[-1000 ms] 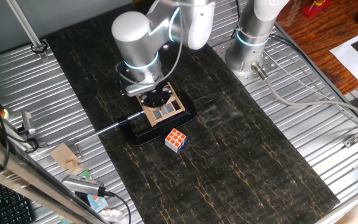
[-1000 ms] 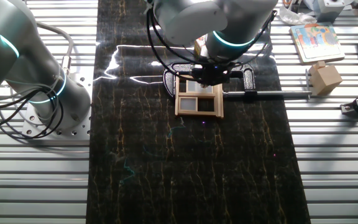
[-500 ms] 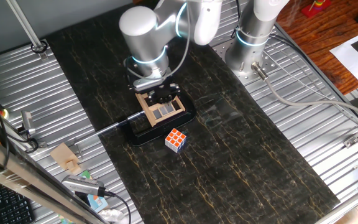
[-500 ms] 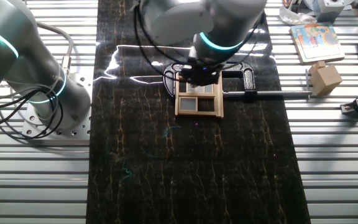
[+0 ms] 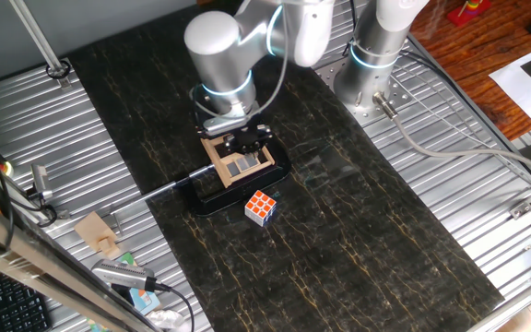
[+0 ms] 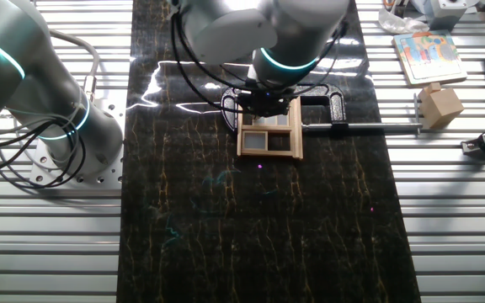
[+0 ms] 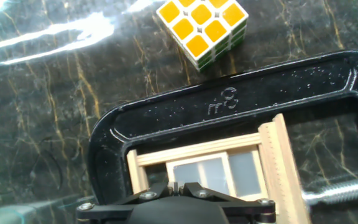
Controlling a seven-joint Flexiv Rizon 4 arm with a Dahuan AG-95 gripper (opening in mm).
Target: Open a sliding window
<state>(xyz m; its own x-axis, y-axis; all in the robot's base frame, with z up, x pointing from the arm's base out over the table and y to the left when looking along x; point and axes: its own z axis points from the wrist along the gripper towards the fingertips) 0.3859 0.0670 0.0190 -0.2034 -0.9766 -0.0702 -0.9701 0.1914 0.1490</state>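
The sliding window (image 5: 241,165), a small light-tan wooden frame with grey panes, lies flat inside a glossy black C-clamp base (image 5: 208,199) on the dark mat. It also shows in the other fixed view (image 6: 269,141) and the hand view (image 7: 211,170). My gripper (image 5: 246,141) points down over the window's far part, its fingertips right at the sash. In the hand view the gripper (image 7: 178,186) has its jaws drawn together at the bottom edge, over the panes. In the other fixed view the gripper (image 6: 264,108) covers the window's upper part.
A Rubik's cube (image 5: 261,207) sits just beyond the clamp, also in the hand view (image 7: 202,25). The clamp's screw rod (image 6: 360,128) sticks out sideways. A second arm's base (image 5: 372,66) stands at the mat's edge. A small wooden block (image 6: 440,105) lies on the ribbed metal table.
My arm and gripper have slid sideways across the window, rightward in one fixed view and leftward in the other. The frame, the clamp and the cube have stayed put.
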